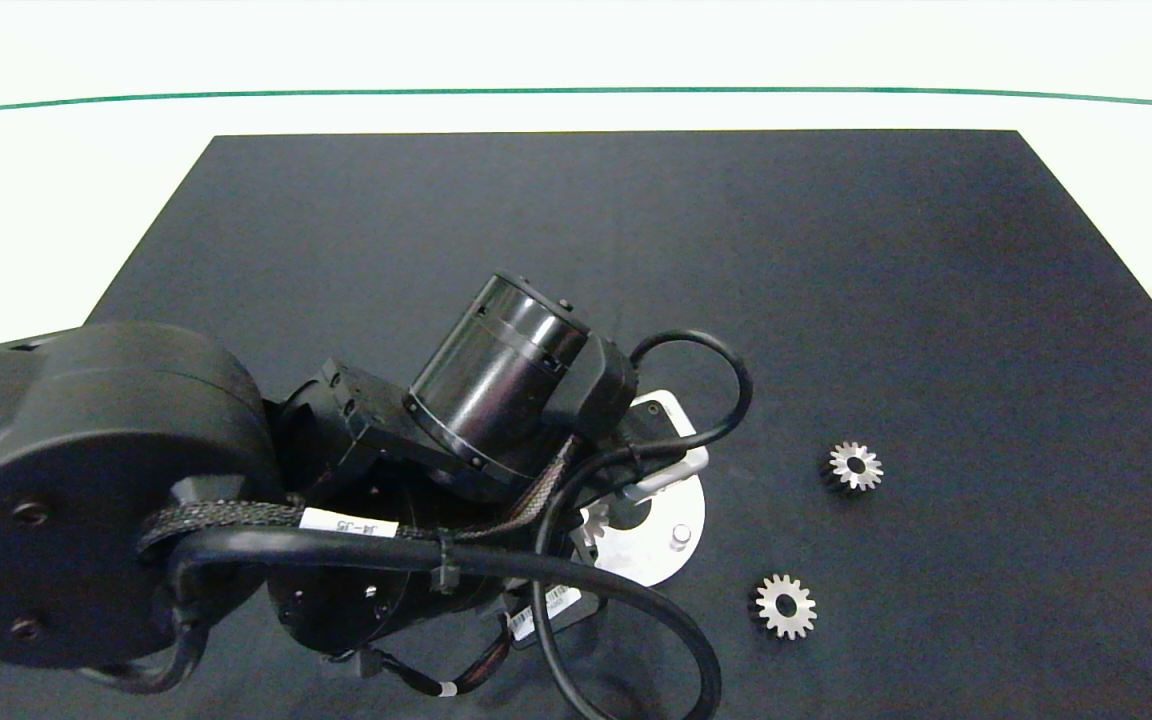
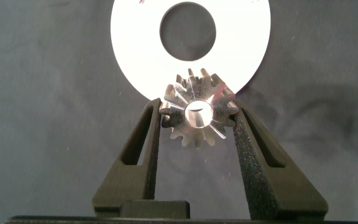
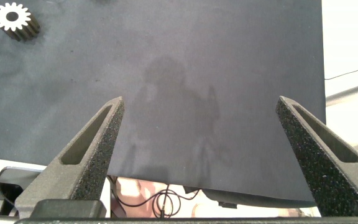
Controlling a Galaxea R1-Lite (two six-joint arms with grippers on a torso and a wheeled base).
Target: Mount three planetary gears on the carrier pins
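Observation:
My left gripper (image 2: 196, 113) is shut on one silver planetary gear (image 2: 197, 118), held flat over the left edge of the white carrier disc (image 2: 135, 37). In the head view the left arm covers most of the disc (image 1: 658, 565). One carrier pin (image 1: 679, 537) shows upright on it, and a bit of the held gear (image 1: 591, 522) peeks out beside the wrist. Two more planetary gears lie on the black mat to the right, one (image 1: 855, 466) farther back and one (image 1: 786, 605) nearer. My right gripper (image 3: 199, 102) hangs open over bare mat, with a gear (image 3: 14, 18) far from its fingers.
A black mat (image 1: 636, 230) covers the white table, and a green line (image 1: 576, 91) runs along the far side. The left arm's cables (image 1: 636, 600) loop over the disc. The right arm is outside the head view.

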